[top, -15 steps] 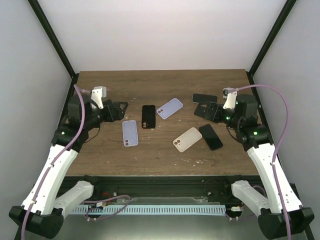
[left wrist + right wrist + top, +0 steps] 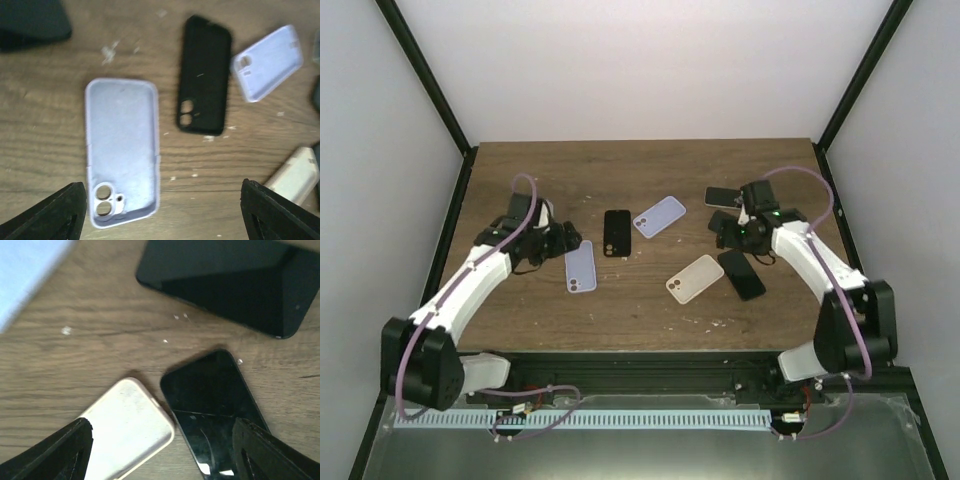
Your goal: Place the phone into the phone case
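The black phone (image 2: 215,400) lies below the wide-apart right gripper (image 2: 160,450), just beside cream case (image 2: 127,435); left gripper (image 2: 160,210) gapes over lilac case (image 2: 122,145)

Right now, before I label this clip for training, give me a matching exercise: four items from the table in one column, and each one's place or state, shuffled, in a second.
Items:
1. black case
2. beige case
3. nearest black phone
4. left lavender case

Places or states:
a. leftmost of the four, hollow side up
b. just left of a black phone
c. second from left, camera cutout toward the near edge
d. farthest right of the four, glossy face up

Pairs: 1-c, 2-b, 3-d, 4-a
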